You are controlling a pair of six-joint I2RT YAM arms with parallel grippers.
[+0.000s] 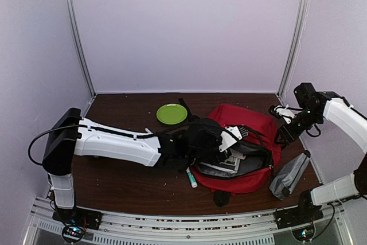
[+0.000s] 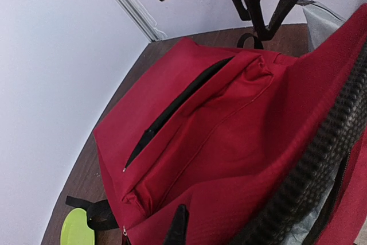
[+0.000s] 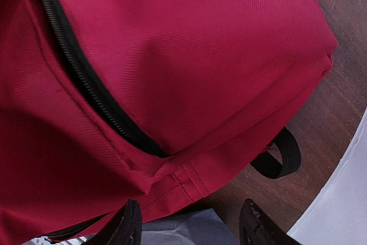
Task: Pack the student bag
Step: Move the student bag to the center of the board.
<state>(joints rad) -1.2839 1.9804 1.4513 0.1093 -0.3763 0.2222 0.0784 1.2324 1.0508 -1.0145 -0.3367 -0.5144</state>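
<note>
The student bag (image 1: 246, 142) takes up the right middle of the table (image 1: 126, 185), and the left arm (image 1: 120, 144) lies across to its mouth, barring entry from that side. The grey pouch (image 1: 289, 175) narrows the gap toward the right wall (image 1: 344, 55). Bare board lies near-left and, apparently, behind the green plate (image 1: 172, 113).

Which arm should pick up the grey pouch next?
Right. The right arm has open, free jaws beside the bag, near the pouch. The left arm has its jaws shut on the bag's opening, across the bag from it.
</note>
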